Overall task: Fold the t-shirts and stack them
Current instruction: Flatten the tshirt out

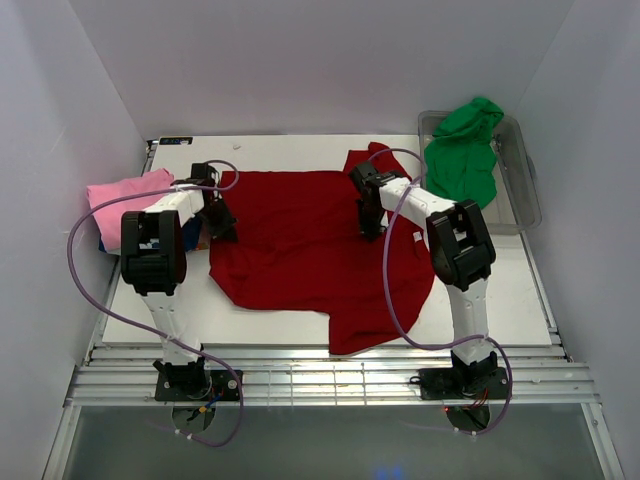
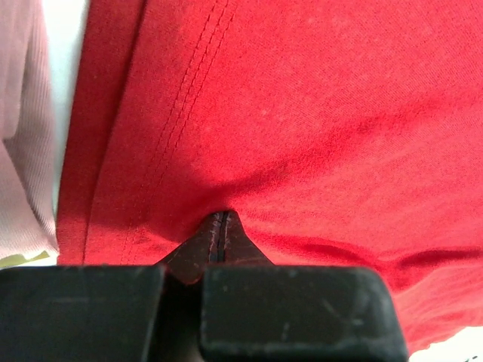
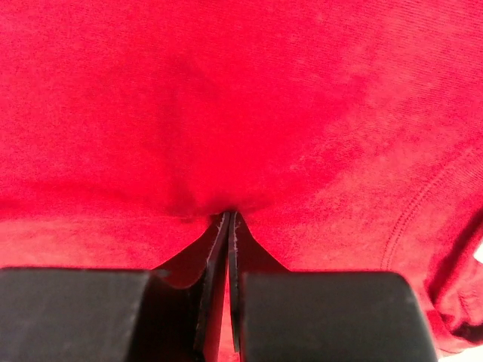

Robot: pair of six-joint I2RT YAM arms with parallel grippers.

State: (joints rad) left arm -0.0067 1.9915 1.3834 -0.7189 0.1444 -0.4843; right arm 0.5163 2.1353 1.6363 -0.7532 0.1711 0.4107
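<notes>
A red t-shirt [image 1: 305,245] lies spread and partly folded over the middle of the table. My left gripper [image 1: 221,226] is shut on its left edge; in the left wrist view the closed fingertips [image 2: 219,226] pinch red cloth [image 2: 317,113] beside a stitched hem. My right gripper [image 1: 372,226] is shut on the shirt's right part; the right wrist view shows its fingertips [image 3: 229,220] closed on red cloth [image 3: 226,98]. A pink t-shirt [image 1: 122,198] lies folded at the left edge, on something blue. A green t-shirt [image 1: 462,150] hangs in the tub.
A clear plastic tub [image 1: 522,190] stands at the back right of the table. White walls close in the table on the left, back and right. Purple cables loop from both arms over the near part of the table [image 1: 500,300].
</notes>
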